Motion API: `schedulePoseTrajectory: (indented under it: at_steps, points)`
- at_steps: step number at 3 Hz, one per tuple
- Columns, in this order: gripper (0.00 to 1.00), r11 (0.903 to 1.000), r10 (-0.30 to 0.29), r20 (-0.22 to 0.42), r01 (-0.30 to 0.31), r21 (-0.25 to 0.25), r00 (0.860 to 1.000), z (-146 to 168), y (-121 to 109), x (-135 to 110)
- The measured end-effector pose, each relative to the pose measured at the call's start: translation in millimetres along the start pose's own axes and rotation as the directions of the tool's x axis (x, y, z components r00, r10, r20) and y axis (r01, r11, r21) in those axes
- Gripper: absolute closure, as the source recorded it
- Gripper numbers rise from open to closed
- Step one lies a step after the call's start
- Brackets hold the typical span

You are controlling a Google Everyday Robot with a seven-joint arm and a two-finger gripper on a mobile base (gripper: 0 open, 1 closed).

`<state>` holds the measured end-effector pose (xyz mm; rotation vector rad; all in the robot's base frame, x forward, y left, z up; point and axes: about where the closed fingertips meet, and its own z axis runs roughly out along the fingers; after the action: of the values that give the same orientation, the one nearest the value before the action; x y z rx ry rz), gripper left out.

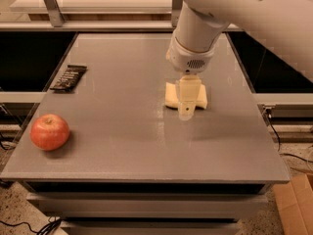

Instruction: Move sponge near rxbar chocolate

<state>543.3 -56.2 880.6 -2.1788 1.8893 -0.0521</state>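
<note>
The pale yellow sponge [170, 96] lies on the grey table [127, 146], right of centre. My gripper [188, 102] hangs straight down from the white arm and stands over the middle of the sponge, hiding its centre. The rxbar chocolate [68, 77], a dark flat bar with pale lettering, lies at the table's left edge, far to the left of the sponge.
A red apple [50, 131] sits at the table's front left corner. A cardboard box [295, 204] stands on the floor at the lower right. A metal rail and posts run behind the table's far edge.
</note>
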Motion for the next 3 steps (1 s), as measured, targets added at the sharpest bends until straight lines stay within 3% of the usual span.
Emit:
schedulePoseTrajectory:
  at_steps: [3]
  points:
    - [0.0,0.9998,-0.001,-0.036,0.001,-0.018,0.999,36.7,-23.9,21.0]
